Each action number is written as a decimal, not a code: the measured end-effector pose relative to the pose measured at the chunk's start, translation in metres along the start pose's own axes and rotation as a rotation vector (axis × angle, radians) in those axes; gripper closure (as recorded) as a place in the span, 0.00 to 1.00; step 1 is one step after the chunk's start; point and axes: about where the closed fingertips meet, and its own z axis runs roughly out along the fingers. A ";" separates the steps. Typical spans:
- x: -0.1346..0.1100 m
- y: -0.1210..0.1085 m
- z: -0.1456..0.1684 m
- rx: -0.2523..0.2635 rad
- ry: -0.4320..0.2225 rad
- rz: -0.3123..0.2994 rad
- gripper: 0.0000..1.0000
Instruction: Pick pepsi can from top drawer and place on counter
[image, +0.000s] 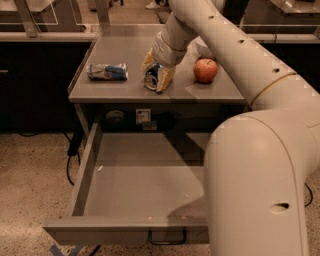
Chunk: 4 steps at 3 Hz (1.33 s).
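While over counter (120, 93), gripper (154, 83) around can (150, 78).

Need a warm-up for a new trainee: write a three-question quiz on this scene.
1. True or false: the pepsi can lies in the top drawer.
2. The claw is: A) inside the drawer; B) over the counter, shut on the can; C) out of view.
3. Fill in: the red fruit on the counter is an ____.
Key: 1 false; 2 B; 3 apple.
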 end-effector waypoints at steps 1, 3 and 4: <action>0.001 -0.003 0.000 0.007 -0.009 0.002 0.81; 0.001 -0.003 0.000 0.007 -0.009 0.002 0.38; 0.001 -0.003 0.000 0.007 -0.009 0.002 0.15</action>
